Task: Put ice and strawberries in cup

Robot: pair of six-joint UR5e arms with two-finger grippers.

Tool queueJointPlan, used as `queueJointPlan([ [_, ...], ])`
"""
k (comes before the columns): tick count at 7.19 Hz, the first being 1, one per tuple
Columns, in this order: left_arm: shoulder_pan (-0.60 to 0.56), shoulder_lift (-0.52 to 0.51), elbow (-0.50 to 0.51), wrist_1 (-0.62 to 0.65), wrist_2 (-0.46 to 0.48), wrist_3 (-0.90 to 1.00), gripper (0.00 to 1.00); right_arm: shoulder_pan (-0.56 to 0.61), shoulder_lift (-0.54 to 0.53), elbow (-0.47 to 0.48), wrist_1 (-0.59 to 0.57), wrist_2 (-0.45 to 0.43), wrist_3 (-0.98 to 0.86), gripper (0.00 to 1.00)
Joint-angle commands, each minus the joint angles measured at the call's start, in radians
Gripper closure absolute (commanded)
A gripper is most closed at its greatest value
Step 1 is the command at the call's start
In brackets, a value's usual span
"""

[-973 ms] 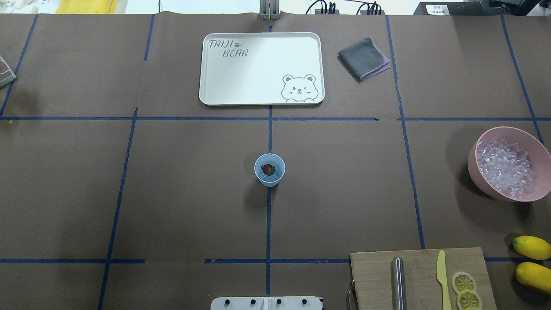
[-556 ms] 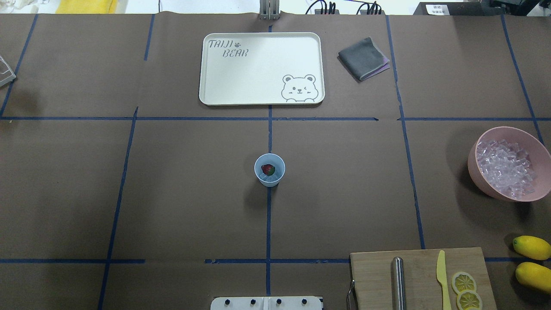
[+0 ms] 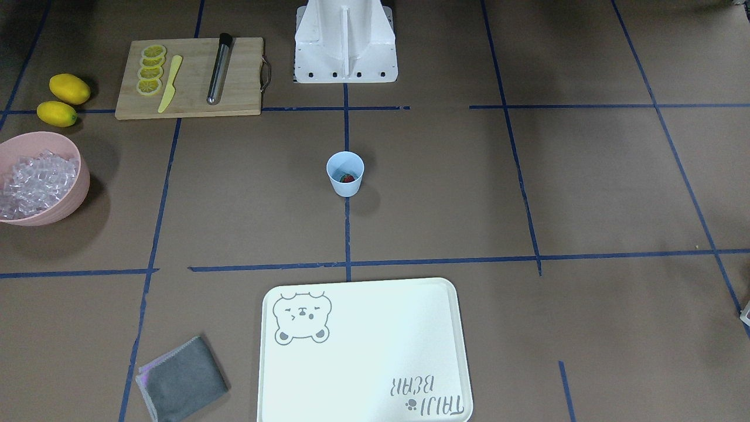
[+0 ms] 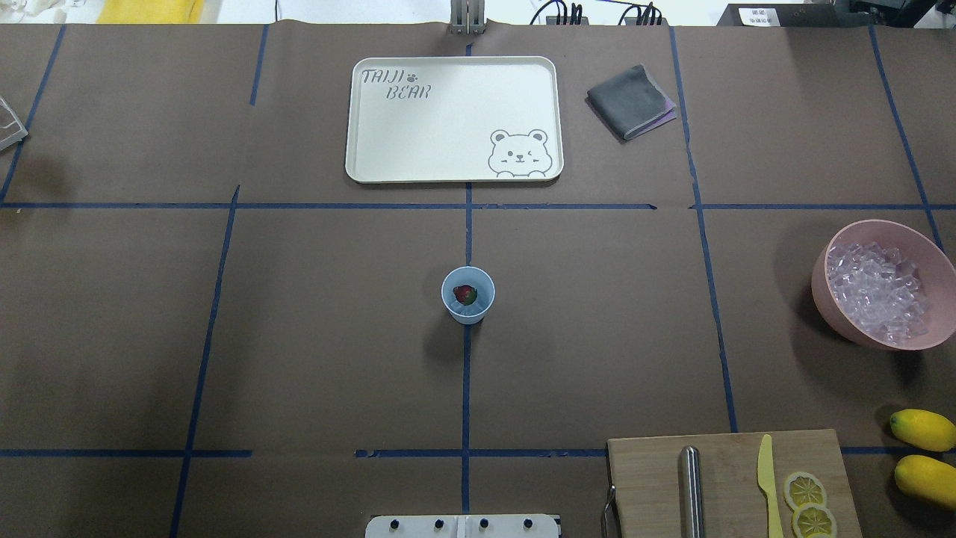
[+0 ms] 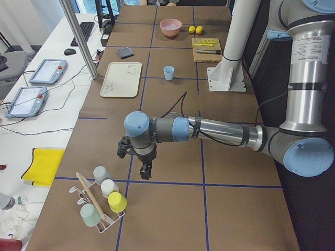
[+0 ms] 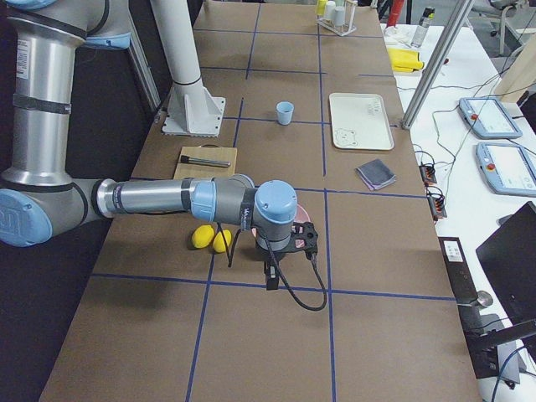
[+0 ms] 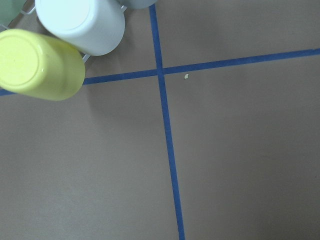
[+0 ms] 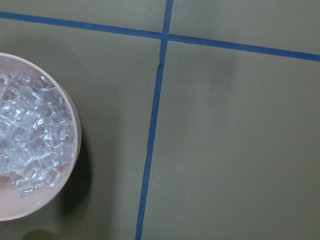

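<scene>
Pale blue plastic tumbler cup (image 3: 344, 189) stands upright mid-bench on a blue tape line. Small red strawberry with green top (image 4: 464, 294) sits inside it, on what looks like a few clear cubes. Clear glassy ice cubes (image 4: 875, 290) are heaped in the large pink bowl (image 4: 937, 261), well apart from the cup. Cup is likely light and tippy: pinch mid-wall, gently. Cubes are likely hard and slick: grip across flat faces. Left end effector (image 5: 145, 170) and right end effector (image 6: 272, 276) show in side views only, so I can't tell if they're apart or together.
</scene>
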State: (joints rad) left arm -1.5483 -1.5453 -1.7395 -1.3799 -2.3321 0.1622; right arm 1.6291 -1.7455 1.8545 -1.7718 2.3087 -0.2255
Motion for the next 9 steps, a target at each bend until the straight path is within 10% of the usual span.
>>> queueJointPlan([
  [1,-0.001,-0.002,-0.014,-0.016,0.005,-0.003,0.00,0.000,0.000,0.002,0.000,0.000,0.000,0.00],
  [9,0.002,0.005,0.037,-0.048,0.013,0.000,0.00,0.000,-0.014,0.009,0.079,0.000,-0.003,0.00],
])
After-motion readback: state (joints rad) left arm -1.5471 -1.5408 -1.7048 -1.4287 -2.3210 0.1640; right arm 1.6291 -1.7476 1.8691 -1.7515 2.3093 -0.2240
